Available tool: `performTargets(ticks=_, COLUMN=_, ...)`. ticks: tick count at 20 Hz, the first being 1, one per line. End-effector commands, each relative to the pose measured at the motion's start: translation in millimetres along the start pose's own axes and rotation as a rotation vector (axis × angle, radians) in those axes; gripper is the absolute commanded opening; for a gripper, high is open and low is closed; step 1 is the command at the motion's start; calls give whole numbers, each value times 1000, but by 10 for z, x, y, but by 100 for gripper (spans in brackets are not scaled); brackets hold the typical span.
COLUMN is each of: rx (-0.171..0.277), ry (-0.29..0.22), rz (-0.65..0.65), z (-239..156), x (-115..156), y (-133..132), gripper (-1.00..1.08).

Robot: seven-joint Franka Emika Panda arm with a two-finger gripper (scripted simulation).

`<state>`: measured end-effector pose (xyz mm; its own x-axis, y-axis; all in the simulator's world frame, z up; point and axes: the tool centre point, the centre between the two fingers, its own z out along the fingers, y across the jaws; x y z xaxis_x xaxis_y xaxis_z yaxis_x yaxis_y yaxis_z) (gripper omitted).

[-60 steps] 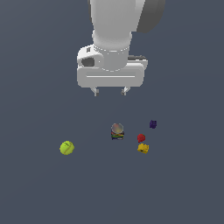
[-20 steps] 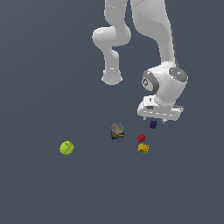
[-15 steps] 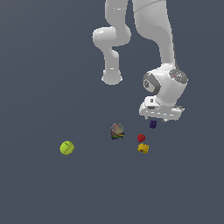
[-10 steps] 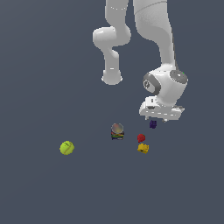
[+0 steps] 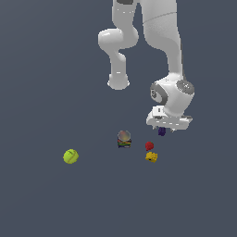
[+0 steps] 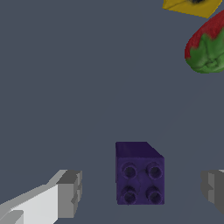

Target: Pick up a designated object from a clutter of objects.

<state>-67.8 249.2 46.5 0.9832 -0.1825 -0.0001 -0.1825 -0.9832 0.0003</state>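
Purple block [image 6: 140,173] on the surface, studs up, squarely between my fingers [image 6: 70,194]. My gripper [image 6: 142,192] spread apart, not touching it. Red piece [image 6: 206,46] and yellow block [image 6: 192,6] lie beyond the block. Next, likely: descend straight, close.

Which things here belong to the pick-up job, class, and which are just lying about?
Belonging to the job:
- purple block, lying between the open fingers
- gripper

Just lying about:
- red piece with a green end
- yellow block
- yellow-green ball
- multicoloured piece
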Motion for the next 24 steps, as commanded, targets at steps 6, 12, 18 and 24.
performTargets(ticks=6, rx=0, ry=0, rz=1, z=236, x=-3, y=-4, gripper=100)
performTargets(ticks=12, rx=0, ry=0, rz=1, z=246, x=-1, y=-3, gripper=-100)
performTargets(ticks=18, rx=0, ry=0, rz=1, z=246, x=-1, y=-3, gripper=-100)
performTargets(ticks=24, rx=0, ry=0, rz=1, z=174, x=26, y=-6, gripper=-100)
